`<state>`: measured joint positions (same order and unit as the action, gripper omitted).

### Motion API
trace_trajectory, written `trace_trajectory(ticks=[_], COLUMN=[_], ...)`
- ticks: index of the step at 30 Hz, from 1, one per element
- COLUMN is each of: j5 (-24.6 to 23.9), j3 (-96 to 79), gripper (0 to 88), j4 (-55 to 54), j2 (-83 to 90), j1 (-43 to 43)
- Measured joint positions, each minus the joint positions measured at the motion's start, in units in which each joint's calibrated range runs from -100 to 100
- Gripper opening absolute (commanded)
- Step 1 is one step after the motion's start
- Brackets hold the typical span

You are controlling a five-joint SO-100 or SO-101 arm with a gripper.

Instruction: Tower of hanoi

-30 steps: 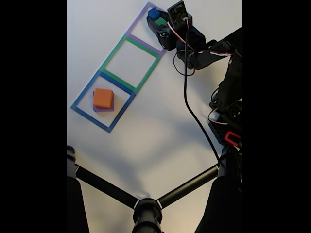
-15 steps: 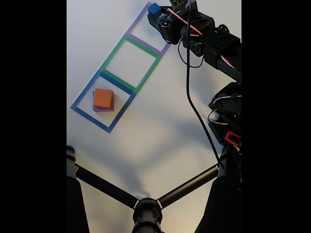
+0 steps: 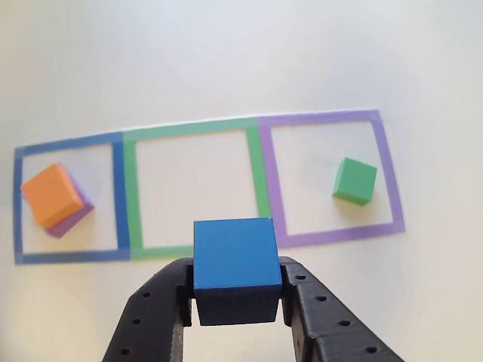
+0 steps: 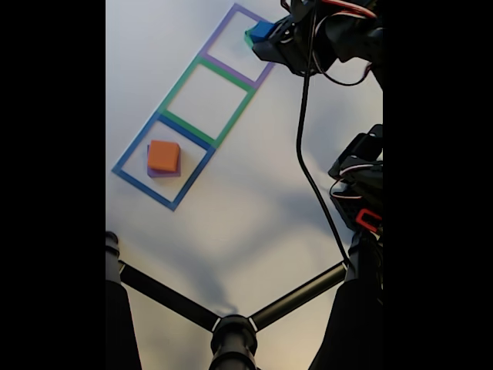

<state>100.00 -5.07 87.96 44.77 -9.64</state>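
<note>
Here, gripper [image 3: 238, 302]: jaws clamped on the blue cube [image 3: 236, 260], matte, sharp-edged, raised off the table.
Green block [image 3: 354, 180]: beyond the jaws, to their right, inside the purple tape square [image 3: 388, 162].
Orange block [image 3: 51, 195]: far left of the jaws, skewed atop the purple block [image 3: 72, 219].
Writing: nothing legible.

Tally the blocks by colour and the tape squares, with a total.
Blue block, held in the gripper: 1
Green block: 1
Orange block: 1
Purple block, under the orange: 1
Tape squares: 3
Total: 7
</note>
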Motion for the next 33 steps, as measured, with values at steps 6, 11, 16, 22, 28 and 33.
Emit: trace_trajectory(ticks=[6,11,16,22,28,33], j5=[0.0,-0.2,0.0,-0.4,-0.4,-0.8], j3=[11.2,7.4,-11.6,-41.9,-67.5,-76.2], gripper=[4.8,4.7,4.7,4.9,4.9,4.9], j4=[10.3,10.0,-4.1,-31.7,-67.4,-93.1], j2=[-0.2,-0.3,3.5,7.7,3.4,-9.1], j1=[6.0,8.5,6.9,4.4,4.5,4.6])
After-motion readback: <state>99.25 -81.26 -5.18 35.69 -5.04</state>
